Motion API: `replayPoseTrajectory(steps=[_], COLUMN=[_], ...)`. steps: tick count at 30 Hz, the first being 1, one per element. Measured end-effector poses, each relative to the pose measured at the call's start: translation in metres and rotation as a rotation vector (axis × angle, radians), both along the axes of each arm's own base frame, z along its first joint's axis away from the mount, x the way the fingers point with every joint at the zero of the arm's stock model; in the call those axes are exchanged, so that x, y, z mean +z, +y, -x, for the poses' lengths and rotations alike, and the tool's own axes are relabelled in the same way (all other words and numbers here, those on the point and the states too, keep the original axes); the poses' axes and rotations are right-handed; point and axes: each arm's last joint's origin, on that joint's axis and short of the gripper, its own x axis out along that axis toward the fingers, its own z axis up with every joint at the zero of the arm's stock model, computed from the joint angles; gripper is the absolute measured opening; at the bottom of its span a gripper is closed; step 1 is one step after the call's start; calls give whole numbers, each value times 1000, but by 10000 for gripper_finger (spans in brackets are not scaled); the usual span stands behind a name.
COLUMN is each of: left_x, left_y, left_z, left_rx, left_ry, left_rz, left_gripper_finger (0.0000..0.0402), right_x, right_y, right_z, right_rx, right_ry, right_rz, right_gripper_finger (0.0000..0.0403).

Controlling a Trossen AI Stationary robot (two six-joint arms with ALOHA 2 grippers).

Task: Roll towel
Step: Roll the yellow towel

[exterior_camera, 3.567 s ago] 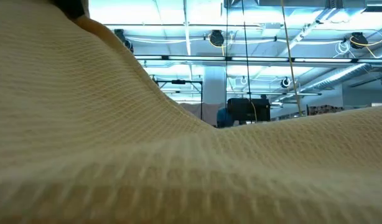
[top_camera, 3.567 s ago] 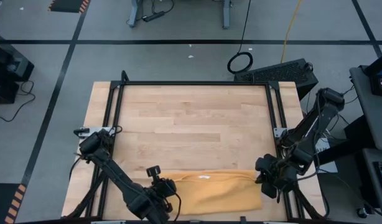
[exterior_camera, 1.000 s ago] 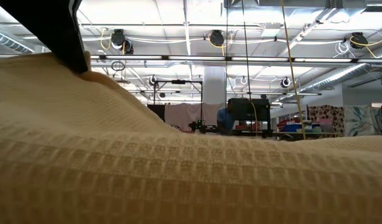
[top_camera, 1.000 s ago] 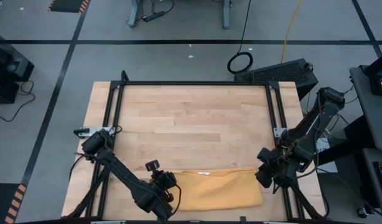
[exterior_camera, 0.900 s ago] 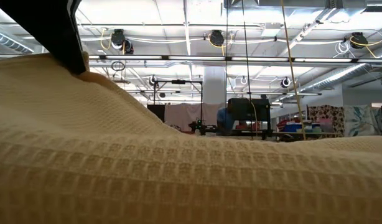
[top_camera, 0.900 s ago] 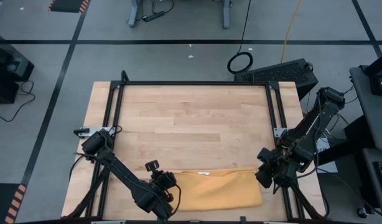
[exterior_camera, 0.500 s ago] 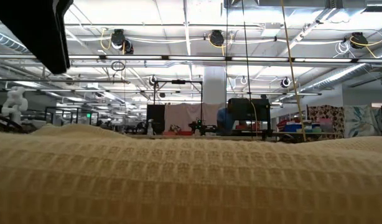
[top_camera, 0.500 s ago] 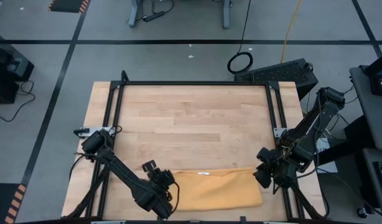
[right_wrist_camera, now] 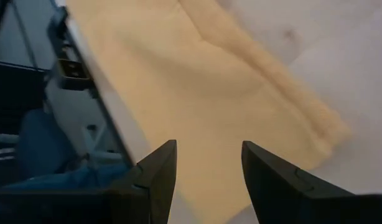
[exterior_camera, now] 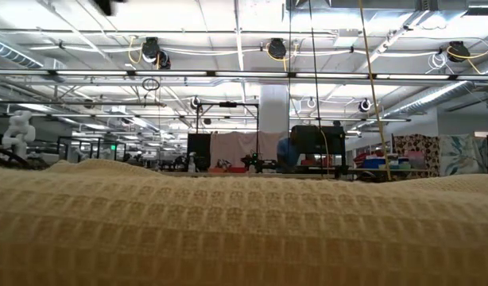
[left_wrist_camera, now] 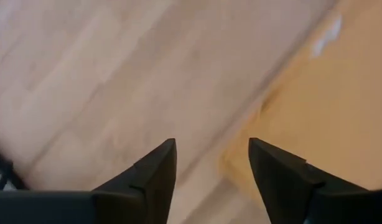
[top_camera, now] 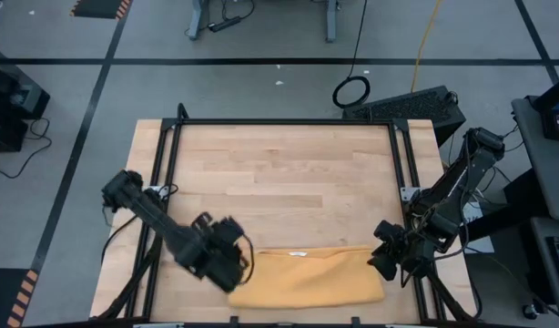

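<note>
High view: towel (top_camera: 307, 278) lies folded along the surface's (top_camera: 279, 173) near edge; my left claw (top_camera: 227, 260) at its left end, right claw (top_camera: 386, 260) at its right.
Low view: cloth fills the foreground.
Left wrist: fingers parted, empty.
Right wrist: fingers parted, empty above the cloth.
Advice: I should regrip both ends level for an even roll.

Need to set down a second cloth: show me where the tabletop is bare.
Bare wood spans the table from the far frame rail to the towel. The near edge is crowded: towel, left tool, right tool.
</note>
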Motion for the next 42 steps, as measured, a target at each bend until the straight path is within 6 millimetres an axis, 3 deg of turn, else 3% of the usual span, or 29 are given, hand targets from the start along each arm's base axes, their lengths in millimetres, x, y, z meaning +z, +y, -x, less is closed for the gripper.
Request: replayPoseTrajectory(steps=[5,9,13,17,20,26,32,37,42], left_x=[-3,-25,-64,-94,-107,-111,-94,-100,-113], left_y=[25,42,60,66,59,35,15,8,8], left_z=[-35,-63,-67,-57,-53,-42,-35,-31,-25], left_rx=[-189,-283,-107,-13,-62,-125,-94,-189,-360], left_ry=[-99,-152,-64,34,45,73,21,-1,61], left_rz=[136,323,370,419,480,530,580,437,357], left_gripper_finger=[172,164,164,164,164,163,163,163,159], right_x=[4,6,9,14,18,15,10,4,0], right_y=[6,7,5,3,0,-7,-12,-16,-17], right_z=[-4,-7,-6,-4,-3,1,5,0,-19], right_rx=[27,64,73,47,46,25,10,204,386], right_ry=[3,45,65,58,46,93,145,120,6], right_rz=[-113,-186,-230,-275,-291,-237,-181,-13,129], right_gripper_finger=[171,171,171,171,171,171,171,171,170])
